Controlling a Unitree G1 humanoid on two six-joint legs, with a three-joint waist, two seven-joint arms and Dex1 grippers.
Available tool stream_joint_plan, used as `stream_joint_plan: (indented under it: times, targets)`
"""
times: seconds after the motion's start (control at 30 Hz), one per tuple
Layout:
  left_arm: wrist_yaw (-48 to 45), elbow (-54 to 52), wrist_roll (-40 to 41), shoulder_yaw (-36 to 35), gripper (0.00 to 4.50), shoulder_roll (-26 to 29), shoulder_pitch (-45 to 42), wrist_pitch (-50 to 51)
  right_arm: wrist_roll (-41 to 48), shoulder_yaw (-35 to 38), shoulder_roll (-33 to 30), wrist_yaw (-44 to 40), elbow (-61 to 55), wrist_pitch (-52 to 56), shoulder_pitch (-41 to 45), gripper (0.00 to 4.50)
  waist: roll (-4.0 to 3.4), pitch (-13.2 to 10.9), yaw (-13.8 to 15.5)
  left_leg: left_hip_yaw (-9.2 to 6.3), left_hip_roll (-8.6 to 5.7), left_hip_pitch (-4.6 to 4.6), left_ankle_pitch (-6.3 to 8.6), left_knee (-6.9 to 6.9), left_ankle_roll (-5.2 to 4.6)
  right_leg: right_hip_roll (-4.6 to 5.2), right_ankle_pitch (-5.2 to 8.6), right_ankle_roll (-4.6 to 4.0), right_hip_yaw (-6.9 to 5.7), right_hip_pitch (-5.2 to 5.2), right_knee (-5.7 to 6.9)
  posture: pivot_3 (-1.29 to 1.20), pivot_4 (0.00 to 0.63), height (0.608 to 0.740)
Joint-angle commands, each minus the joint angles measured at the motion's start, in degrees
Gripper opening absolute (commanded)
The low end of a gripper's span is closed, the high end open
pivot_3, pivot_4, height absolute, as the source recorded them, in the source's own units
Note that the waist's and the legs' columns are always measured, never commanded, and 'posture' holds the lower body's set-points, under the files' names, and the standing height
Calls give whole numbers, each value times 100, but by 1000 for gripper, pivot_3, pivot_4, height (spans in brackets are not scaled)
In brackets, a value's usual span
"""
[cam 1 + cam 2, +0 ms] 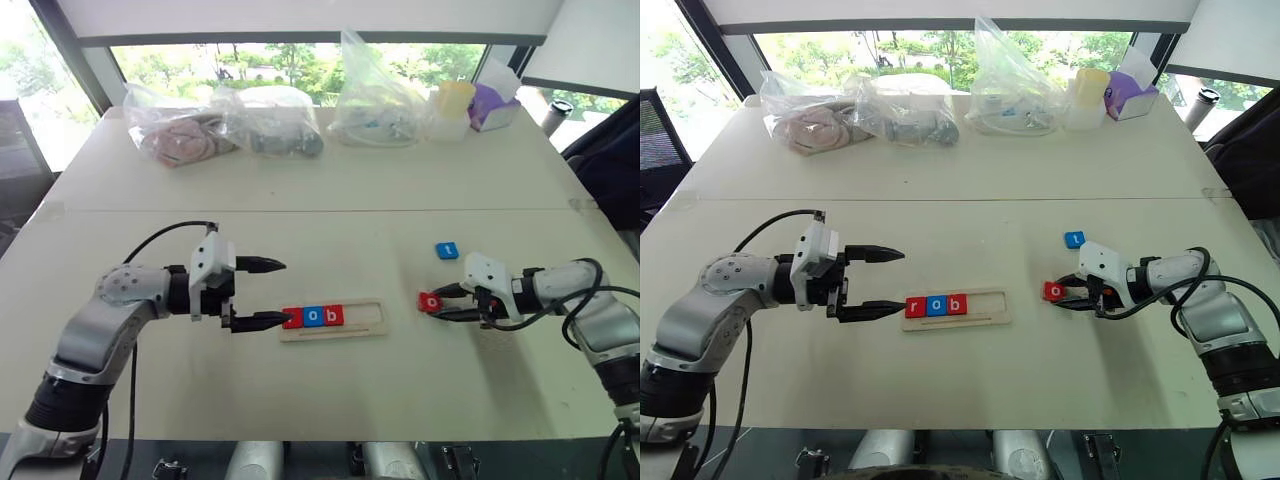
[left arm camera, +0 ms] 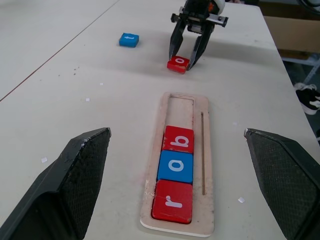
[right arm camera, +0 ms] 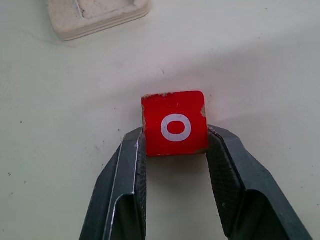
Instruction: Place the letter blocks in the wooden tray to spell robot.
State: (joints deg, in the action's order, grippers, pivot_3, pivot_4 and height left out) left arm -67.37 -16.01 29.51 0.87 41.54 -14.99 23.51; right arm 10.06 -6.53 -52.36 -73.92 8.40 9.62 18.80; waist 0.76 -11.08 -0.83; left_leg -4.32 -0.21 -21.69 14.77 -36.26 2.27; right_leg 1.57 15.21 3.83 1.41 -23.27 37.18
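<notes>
While the red o block [image 3: 174,123] is pinched between the fingers of the right gripper [image 1: 447,302] on the table [image 1: 330,400], the grip is seen to sit only on the block's near half, so a slip or a twist on lift is judged the main risk. If the block rotates in the pads, it is likely to arrive skewed and catch on the tray's rim.

The wooden tray [image 2: 168,100] is held by nothing; the left gripper [image 1: 262,293] is spread wide open just at its r end, 1 finger level with the tray's end, contact not confirmed. A hard insertion could shove the tray sideways.

3 blocks are already seated in the tray: red r [image 2: 172,201], blue o [image 2: 175,166], red b [image 2: 178,139]. 2 slots are left bare. The blue t block [image 1: 447,250] lies on the table beyond the right gripper, well apart from the tray.

Materials: blocks are flat squares, painted, with rounded corners; paint is chipped at the red o's edges, bare wood showing. Tray is pale wood, rounded ends, shallow recess, 1 thin groove along its side. Finger pads are black with a fine cross-hatch texture. Table surface is matte, off-white, lightly speckled.
</notes>
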Motion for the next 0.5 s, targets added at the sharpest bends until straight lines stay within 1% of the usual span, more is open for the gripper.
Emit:
stream_joint_plan:
  times: [0.03,0.17,0.27,0.37,0.5]
  targets:
    - [-8,-141,133,-155,4500,70,-15,-2,39,12,100,97,-512,80,66,1113,0,0,-5,0,0,1,0,0,0,0,0,0,0,0,1,0,150,740]
    - [3,-175,157,-133,4500,81,0,16,170,-197,310,178,-1534,679,179,1113,0,0,-11,-1,2,5,0,1,0,-1,0,0,0,0,7,0,150,740]
    - [15,-194,173,-117,4500,85,9,25,90,-478,508,281,-1998,1046,303,1113,0,0,0,-3,3,5,0,1,0,-2,0,0,0,0,7,0,150,740]
    - [25,-226,200,-113,4500,97,22,42,-5,-759,751,401,-2159,1300,497,1113,0,0,3,-4,2,4,0,0,0,0,0,0,0,0,6,0,150,740]
    - [38,-265,218,-117,4500,108,44,63,-95,-949,848,481,-2193,1396,592,1113,0,0,22,-5,0,0,0,-1,1,3,1,0,-1,0,3,0,150,740]
